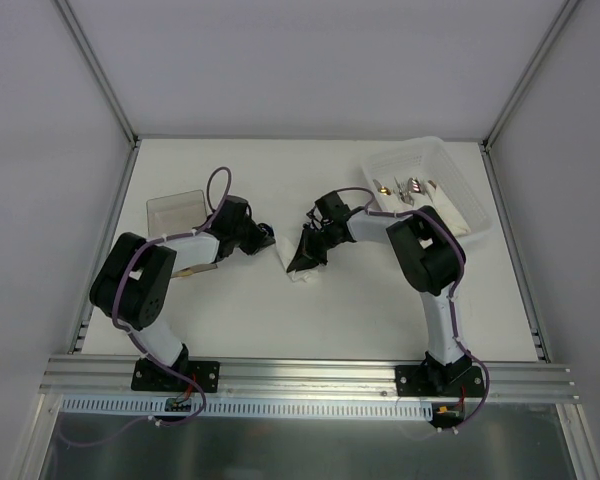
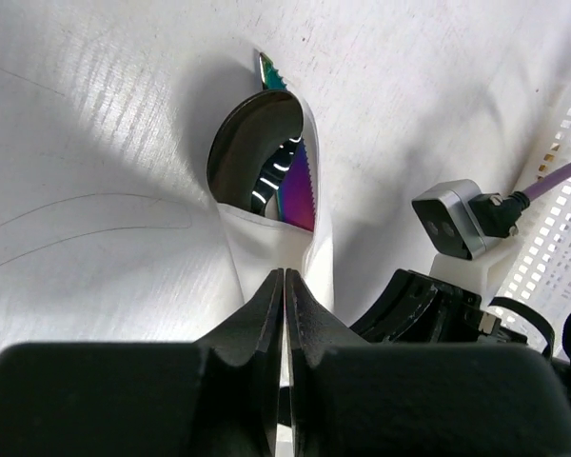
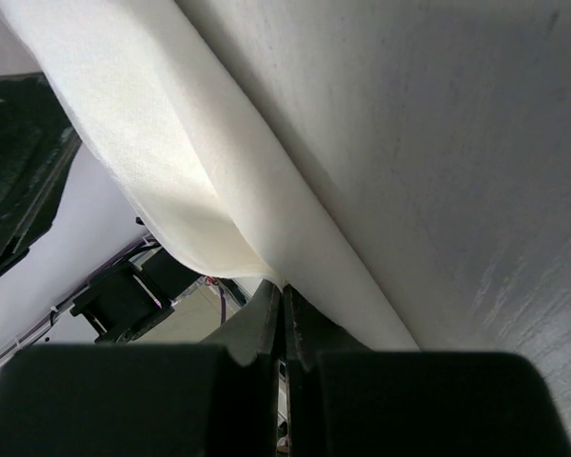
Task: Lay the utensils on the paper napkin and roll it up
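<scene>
The paper napkin (image 1: 302, 277) lies mid-table between both arms. In the left wrist view the paper napkin (image 2: 266, 243) is folded round the utensils. The spoon's black bowl (image 2: 250, 143) and the iridescent serrated piece (image 2: 299, 186) stick out of its top. My left gripper (image 2: 285, 275) is shut, its tips over the napkin just below the utensils. No paper shows between them. My right gripper (image 3: 284, 286) is shut on a lifted fold of the napkin (image 3: 162, 143). From above, the left gripper (image 1: 270, 238) and the right gripper (image 1: 300, 262) nearly meet over the napkin.
A clear plastic box (image 1: 175, 210) stands behind my left arm. A white perforated basket (image 1: 470, 205) at the back right holds other cutlery (image 1: 405, 188) and shows at the right edge of the left wrist view as well (image 2: 561, 181). Metal frame posts line both table sides.
</scene>
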